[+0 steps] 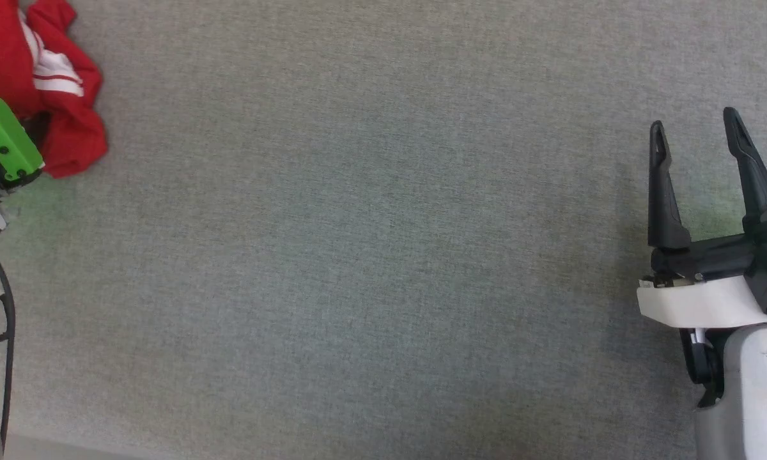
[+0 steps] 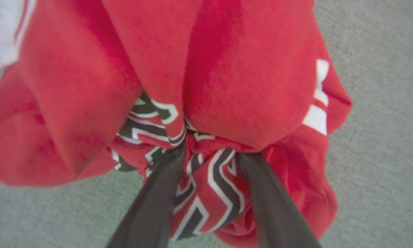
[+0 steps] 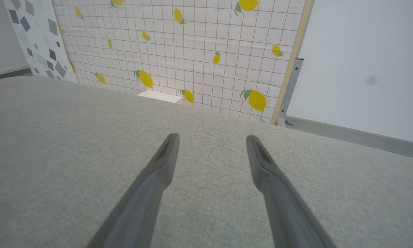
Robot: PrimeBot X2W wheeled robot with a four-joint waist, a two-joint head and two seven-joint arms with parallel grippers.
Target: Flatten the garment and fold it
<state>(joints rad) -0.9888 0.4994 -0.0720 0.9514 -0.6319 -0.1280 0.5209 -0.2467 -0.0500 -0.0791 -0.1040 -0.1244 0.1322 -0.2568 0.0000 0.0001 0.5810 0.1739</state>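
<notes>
The garment (image 1: 64,96) is a red jersey lying bunched at the far left of the grey surface, with a white, red-striped sleeve showing. In the left wrist view the garment (image 2: 247,86) bulges over my left gripper (image 2: 211,153). A wad with black, white-outlined lettering (image 2: 206,193) is pinched between its fingers (image 2: 151,206), and the tips are buried in cloth. The gripper's green housing (image 1: 3,137) sits against the heap. My right gripper (image 1: 693,137) hovers at the right, open, with nothing between its fingers (image 3: 151,179).
The grey fabric surface (image 1: 358,255) stretches between the two arms. Its near edge (image 1: 57,444) shows at the lower left. Beyond its far edge stand a lemon-print grid panel (image 3: 192,51) and a white wall (image 3: 364,69).
</notes>
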